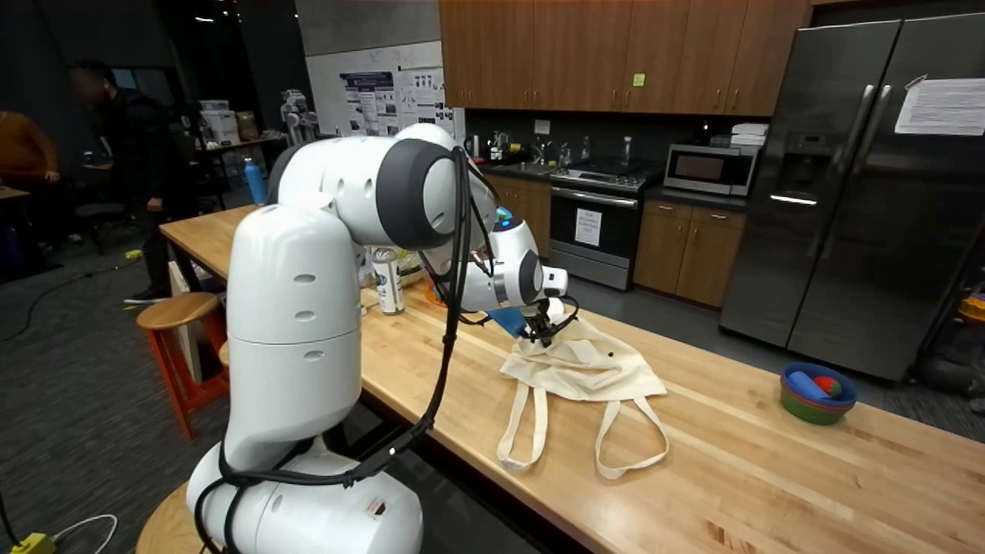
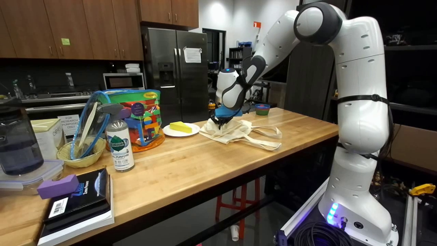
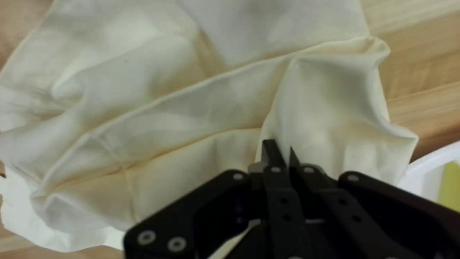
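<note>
Cream canvas: one tote bag [image 1: 581,365], crumpled and mostly flat on the worktop [image 1: 731,462], body close to the far long edge, handles [image 1: 541,415] splayed toward the long edge beside the robot. Several soft ridges and a seam line are seen in the wrist view; a small dark dot is shown on the cloth in an exterior view.

Gripper [image 3: 282,145] is pointed down at the cloth, fingers drawn together, tips set into it at a fold. A thin bit of fabric is pinched between them.

Counted: handles, two. White plate [image 2: 195,129], one, just beside the canvas, with one yellow block [image 2: 181,127] set on it. Nested bowls [image 1: 812,413], three by colour (blue, red, green), placed near the far long edge, toward one end of the worktop; one blue item [image 1: 806,385] and one red item [image 1: 829,385] are held inside. Toward the opposite end are seen one cleaner bottle [image 2: 121,147], one clear pouch [image 2: 145,118] of coloured blocks, one wicker basket [image 2: 94,158], one dark jar [image 2: 18,150] and one purple block [image 2: 58,187]
</note>
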{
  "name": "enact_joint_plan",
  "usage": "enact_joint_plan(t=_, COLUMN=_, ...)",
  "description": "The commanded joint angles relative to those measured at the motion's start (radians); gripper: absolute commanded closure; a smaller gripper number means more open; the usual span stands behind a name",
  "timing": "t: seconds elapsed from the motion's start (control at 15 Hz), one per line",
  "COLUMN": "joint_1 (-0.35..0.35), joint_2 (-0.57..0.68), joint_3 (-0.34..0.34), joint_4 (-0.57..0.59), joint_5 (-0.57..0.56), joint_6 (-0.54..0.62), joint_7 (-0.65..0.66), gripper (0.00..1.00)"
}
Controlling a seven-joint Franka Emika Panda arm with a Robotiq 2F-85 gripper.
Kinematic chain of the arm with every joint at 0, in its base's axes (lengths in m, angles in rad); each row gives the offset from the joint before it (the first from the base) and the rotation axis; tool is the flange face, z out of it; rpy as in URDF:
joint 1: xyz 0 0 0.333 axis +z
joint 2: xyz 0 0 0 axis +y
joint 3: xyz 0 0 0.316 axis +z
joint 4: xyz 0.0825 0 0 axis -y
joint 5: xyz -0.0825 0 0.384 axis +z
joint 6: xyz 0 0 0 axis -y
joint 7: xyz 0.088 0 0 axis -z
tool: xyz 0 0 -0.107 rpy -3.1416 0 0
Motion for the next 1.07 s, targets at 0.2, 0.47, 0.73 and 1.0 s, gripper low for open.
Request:
enact_joint_plan(t=0.2, joint_1=0.064, joint_2=-0.074, joint_3=0.112, joint_4=-0.108, joint_5=0.038, joint_6=-0.034, joint_7=-0.136, gripper=0.99)
enact_joint_plan(t=0.47, joint_1=0.073, joint_2=-0.102, joint_3=0.150, joint_4=-0.151, joint_5=0.049, joint_6=-0.084, joint_7=-0.202, gripper=0.99)
enact_joint_plan(t=0.73, joint_1=0.065, joint_2=-0.132, joint_3=0.164, joint_4=-0.190, joint_5=0.061, joint_6=-0.145, joint_7=-0.271, gripper=0.99)
enact_joint_plan(t=1.0, joint_1=0.051, joint_2=-0.142, joint_3=0.149, joint_4=-0.206, joint_5=0.031, joint_6=-0.193, joint_7=-0.260, gripper=0.99)
